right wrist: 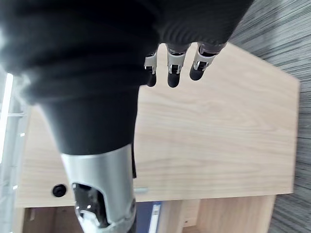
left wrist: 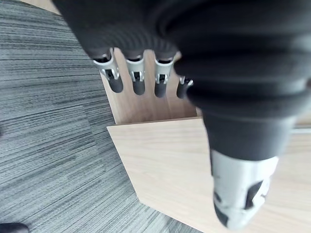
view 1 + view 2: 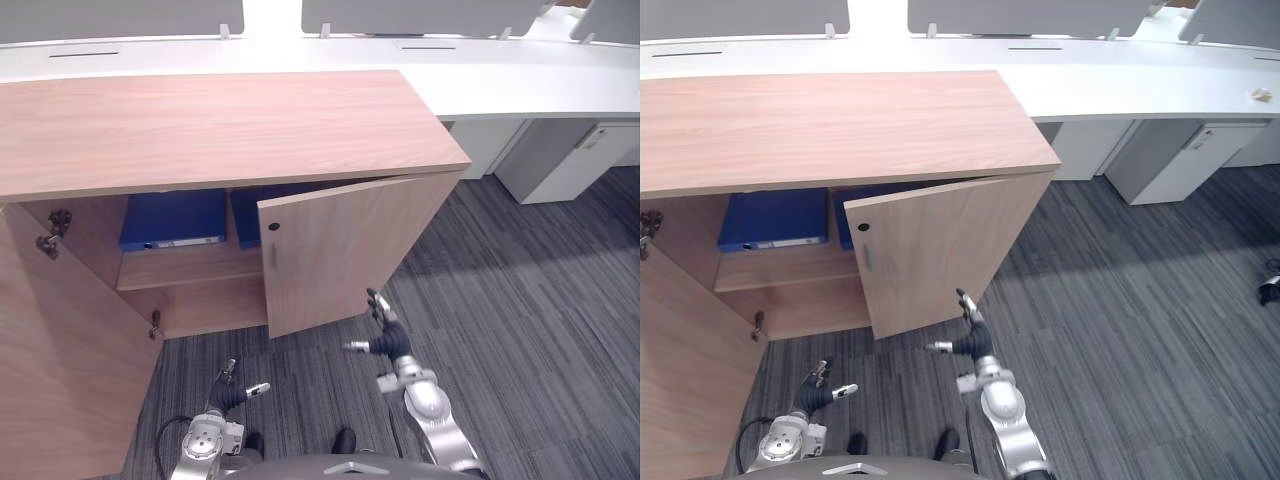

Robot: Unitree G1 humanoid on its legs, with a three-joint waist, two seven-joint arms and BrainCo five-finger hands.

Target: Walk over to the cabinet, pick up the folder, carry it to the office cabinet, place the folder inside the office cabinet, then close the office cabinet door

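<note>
The blue folder (image 3: 172, 220) lies on the office cabinet's (image 3: 200, 120) shelf, behind the half-open right door (image 3: 340, 250). The right hand (image 3: 390, 340) hovers near that door, fingers spread; the left hand (image 3: 232, 395) hangs low, fingers relaxed. A glancing push could leave the door ajar.

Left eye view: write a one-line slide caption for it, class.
Open right hand hovers by the half-open door of a wooden cabinet, blue folders on its shelf.

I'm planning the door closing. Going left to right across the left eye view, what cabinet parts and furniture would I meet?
Wide-open left cabinet door → blue folder inside → half-open right cabinet door → white drawer unit under the white desk.
</note>
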